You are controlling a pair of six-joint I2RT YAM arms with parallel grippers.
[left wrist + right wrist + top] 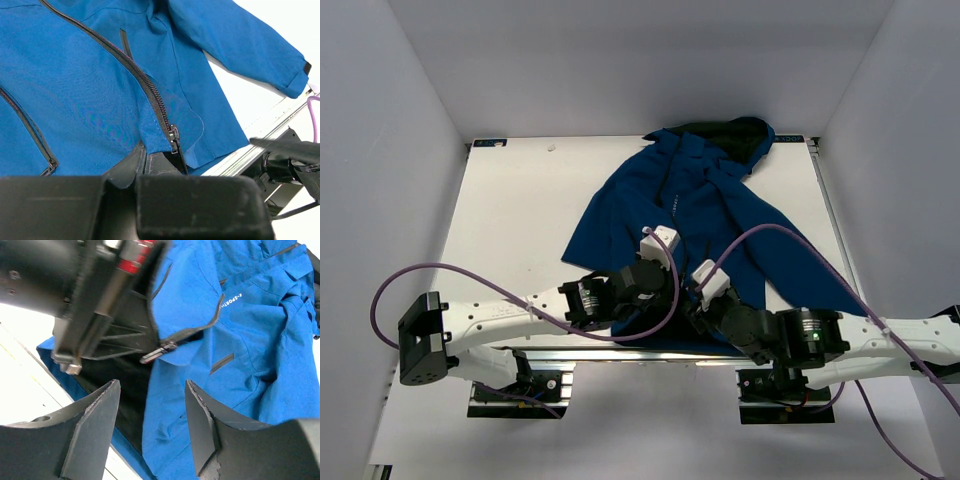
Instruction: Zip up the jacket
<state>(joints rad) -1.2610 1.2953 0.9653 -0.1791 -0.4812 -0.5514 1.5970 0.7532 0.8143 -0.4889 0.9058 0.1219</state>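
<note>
Pinching the jacket [85, 100] hem, left tool [148, 163]; right tool [152, 386] wide, empty; white lettering [233, 302] "X-SPORTI", end hidden.

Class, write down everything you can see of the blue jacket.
The jacket is royal-blue, woven-looking fabric with black lining, long sleeves and a hood at the far edge of the table. It lies front up, spread flat, hem at the near edge. Its dark zipper has the slider low by the hem, where the left gripper pinches the cloth.
</note>
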